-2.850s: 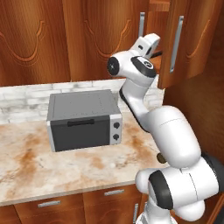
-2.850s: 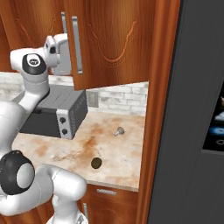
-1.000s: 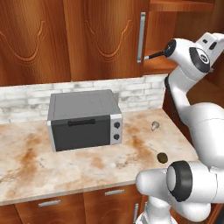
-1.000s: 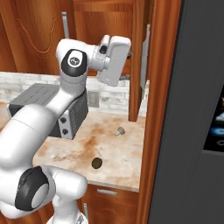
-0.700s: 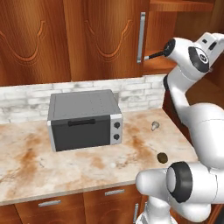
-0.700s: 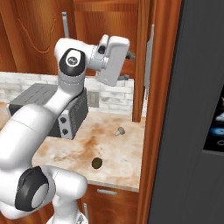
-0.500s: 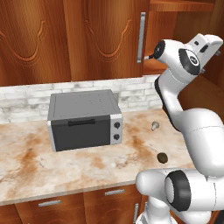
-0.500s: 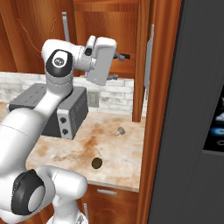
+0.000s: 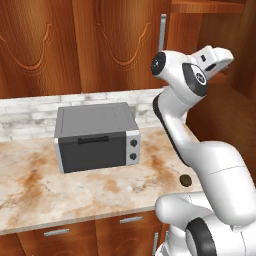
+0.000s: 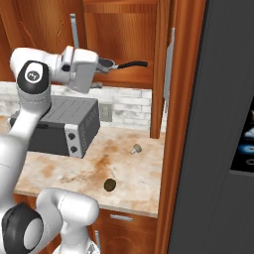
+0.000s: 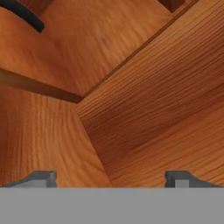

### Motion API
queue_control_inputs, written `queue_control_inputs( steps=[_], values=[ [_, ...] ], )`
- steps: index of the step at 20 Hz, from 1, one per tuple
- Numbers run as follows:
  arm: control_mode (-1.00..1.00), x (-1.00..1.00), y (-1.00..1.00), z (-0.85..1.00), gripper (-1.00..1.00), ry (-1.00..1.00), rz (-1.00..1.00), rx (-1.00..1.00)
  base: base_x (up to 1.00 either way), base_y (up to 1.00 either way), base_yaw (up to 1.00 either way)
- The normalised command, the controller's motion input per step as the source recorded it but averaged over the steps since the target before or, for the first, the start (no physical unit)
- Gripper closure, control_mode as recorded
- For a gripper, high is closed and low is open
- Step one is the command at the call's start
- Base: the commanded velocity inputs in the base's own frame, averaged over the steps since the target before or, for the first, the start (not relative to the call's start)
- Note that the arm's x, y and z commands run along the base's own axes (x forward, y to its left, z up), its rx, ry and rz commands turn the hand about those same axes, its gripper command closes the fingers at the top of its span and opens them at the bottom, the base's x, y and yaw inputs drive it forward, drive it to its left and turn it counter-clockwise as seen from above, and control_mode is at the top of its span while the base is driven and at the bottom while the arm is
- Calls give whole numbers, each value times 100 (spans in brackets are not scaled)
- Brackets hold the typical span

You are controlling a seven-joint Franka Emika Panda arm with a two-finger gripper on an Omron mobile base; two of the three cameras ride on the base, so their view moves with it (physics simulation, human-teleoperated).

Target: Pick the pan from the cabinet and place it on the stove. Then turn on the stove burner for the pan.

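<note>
In the left base view the arm reaches up toward the open cabinet (image 9: 220, 60) above the tabletop (image 9: 30, 190) that carries the toaster oven (image 9: 95, 135); the task looks to be at its first step, the approach to the pan. In the right base view the pan (image 10: 106, 64) sits on the cabinet's lower shelf just beside the hand, its black handle (image 10: 131, 64) running roughly level toward the right door, so its long axis lies along the shelf front. In the hand view the tool (image 11: 111, 177) is spread wide with nothing between its tips, facing bare wood, a dark curved piece at the upper left corner. Next it likely must turn toward the handle and close on it.
</note>
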Motion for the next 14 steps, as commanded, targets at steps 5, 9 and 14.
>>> queue_control_inputs(
  steps=[5,9,14],
  values=[
    [-100,8,50,0,-100,-20,23,22,0,0,0],
    [-100,12,50,0,-100,-22,25,21,0,0,0],
    [-100,3,46,0,-100,-23,24,18,0,0,0]
  ],
)
